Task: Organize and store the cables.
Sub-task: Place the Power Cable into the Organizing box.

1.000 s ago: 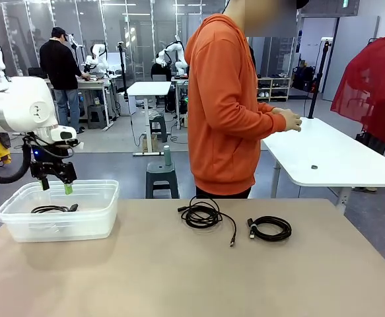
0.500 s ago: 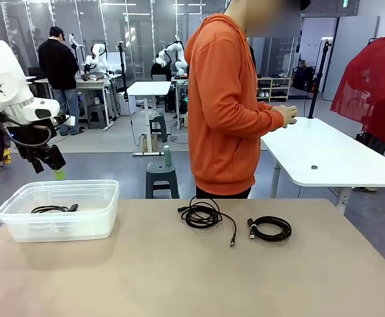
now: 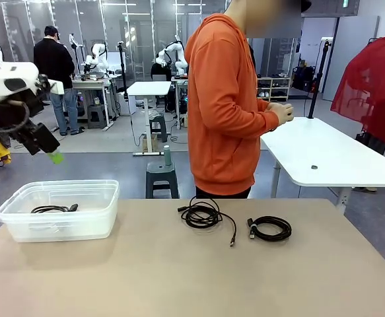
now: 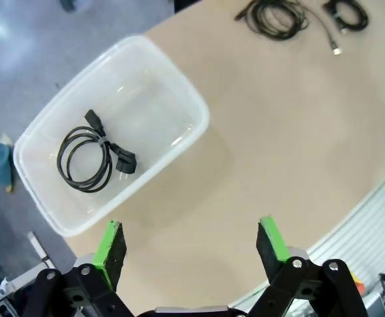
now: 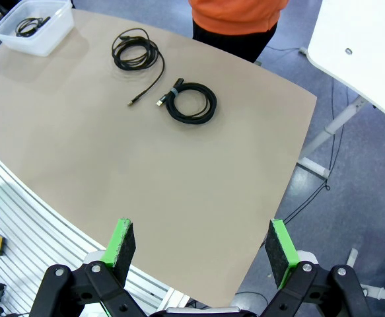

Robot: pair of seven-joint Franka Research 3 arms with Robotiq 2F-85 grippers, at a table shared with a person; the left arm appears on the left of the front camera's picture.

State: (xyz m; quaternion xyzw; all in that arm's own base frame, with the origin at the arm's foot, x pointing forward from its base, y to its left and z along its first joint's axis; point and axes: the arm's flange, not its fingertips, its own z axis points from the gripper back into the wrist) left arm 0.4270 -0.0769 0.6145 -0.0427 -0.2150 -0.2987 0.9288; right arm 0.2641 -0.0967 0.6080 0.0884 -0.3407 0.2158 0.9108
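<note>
Left gripper hangs high above the clear bin, jaws spread wide and empty, arm raised and angled down. A coiled power cable lies inside the bin. A loose coil and a tighter coil lie near each other on the table, well below the right gripper, equally wide and empty.

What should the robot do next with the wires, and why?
Probably lower the open right gripper toward the tight coil: it and the loose coil lie on the table, while one cable is in the bin already.
</note>
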